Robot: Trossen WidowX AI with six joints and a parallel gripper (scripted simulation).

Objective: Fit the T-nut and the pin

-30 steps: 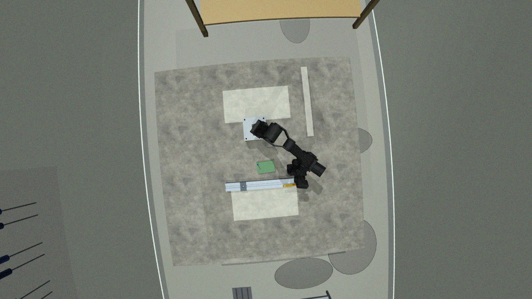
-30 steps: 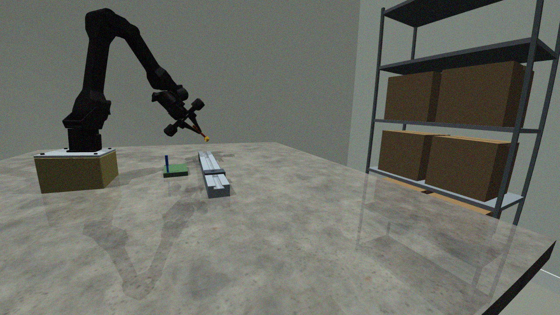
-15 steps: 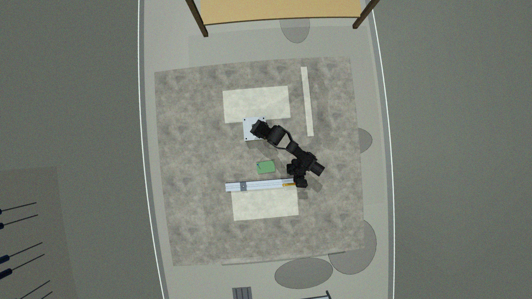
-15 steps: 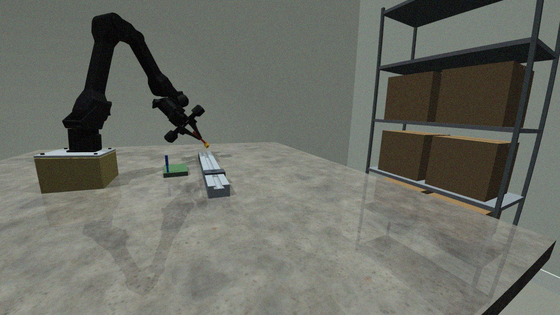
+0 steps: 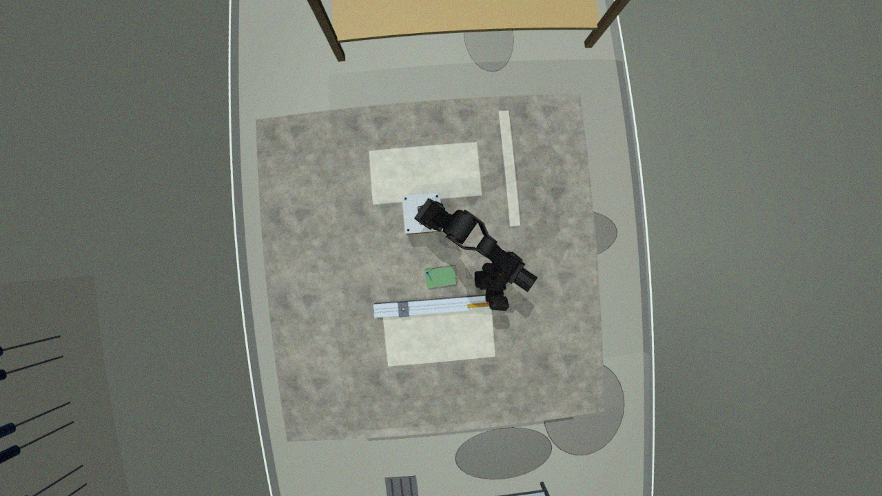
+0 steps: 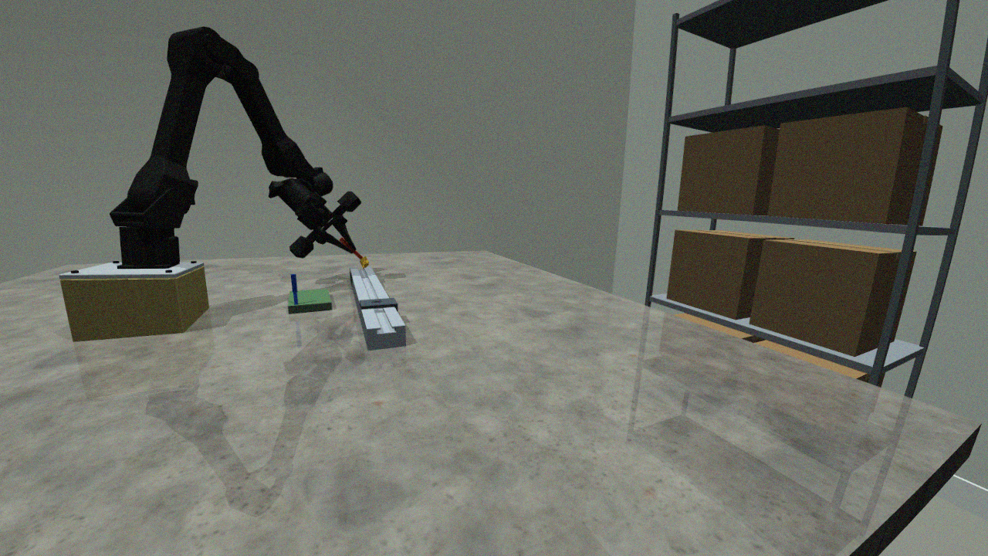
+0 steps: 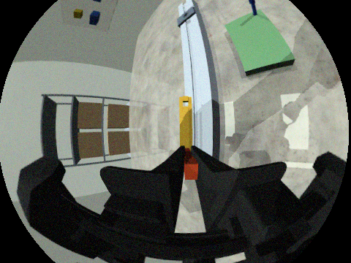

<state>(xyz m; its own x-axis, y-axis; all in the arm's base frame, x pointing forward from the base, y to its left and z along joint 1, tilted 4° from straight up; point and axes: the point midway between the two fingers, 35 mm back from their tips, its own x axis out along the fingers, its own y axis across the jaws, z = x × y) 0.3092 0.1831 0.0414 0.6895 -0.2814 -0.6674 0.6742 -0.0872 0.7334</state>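
My gripper (image 6: 356, 251) (image 7: 187, 149) is shut on the orange handle (image 7: 191, 171) of the brass T-nut (image 5: 477, 306) (image 6: 364, 262) (image 7: 186, 126). The arm slants down and holds the nut just over the end of the aluminum rail (image 5: 444, 304) (image 6: 385, 337) (image 7: 200, 69) far from the bracket. In the wrist view the nut covers the rail's left edge; whether it touches the rail I cannot tell. The dark bracket (image 5: 403, 302) (image 6: 378, 303) (image 7: 186, 17) spans the rail near its other end. The blue pin (image 5: 427, 273) (image 6: 293, 284) (image 7: 253, 7) stands upright in the green tray (image 5: 442, 278) (image 6: 317, 301) (image 7: 261, 44).
The tray lies between the rail and the arm's base block (image 6: 124, 307). A shelf rack (image 6: 780, 222) with brown boxes stands beyond the table (image 5: 326, 259) (image 6: 518, 415). Pale rectangles of light lie on the table top.
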